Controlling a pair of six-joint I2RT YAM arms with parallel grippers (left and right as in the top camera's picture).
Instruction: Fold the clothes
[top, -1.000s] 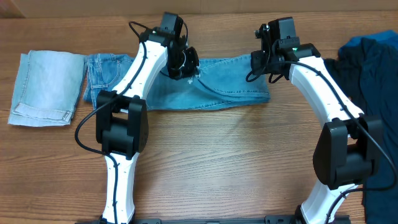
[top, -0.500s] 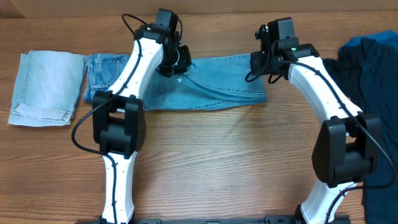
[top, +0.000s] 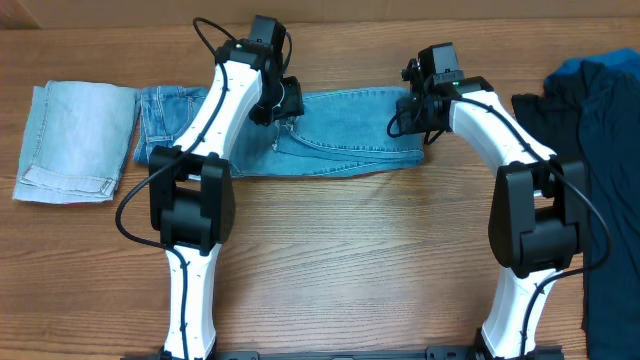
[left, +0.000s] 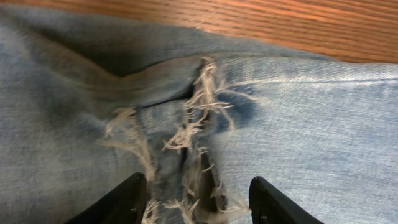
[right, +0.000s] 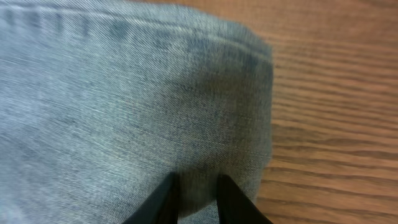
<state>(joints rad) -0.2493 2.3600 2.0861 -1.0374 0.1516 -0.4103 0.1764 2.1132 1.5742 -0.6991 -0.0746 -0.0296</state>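
The light-blue jeans (top: 350, 135) lie folded lengthwise across the back of the table. My left gripper (top: 283, 103) hovers over their frayed hems (left: 200, 102). It is open (left: 196, 199), its jaws wide apart on either side of the loose threads and holding nothing. At the jeans' right end, my right gripper (top: 415, 105) is partly open just above the folded denim edge (right: 236, 124), with nothing between the fingertips (right: 230, 196).
A folded piece of paler denim (top: 75, 140) lies at the far left, beside the jeans' waistband. A heap of dark navy garments (top: 600, 120) covers the right edge. Bare wooden table (top: 380, 260) runs along the front.
My left gripper has opened and let the frayed hem drop onto the jeans. My right gripper has come down to the jeans' right end.
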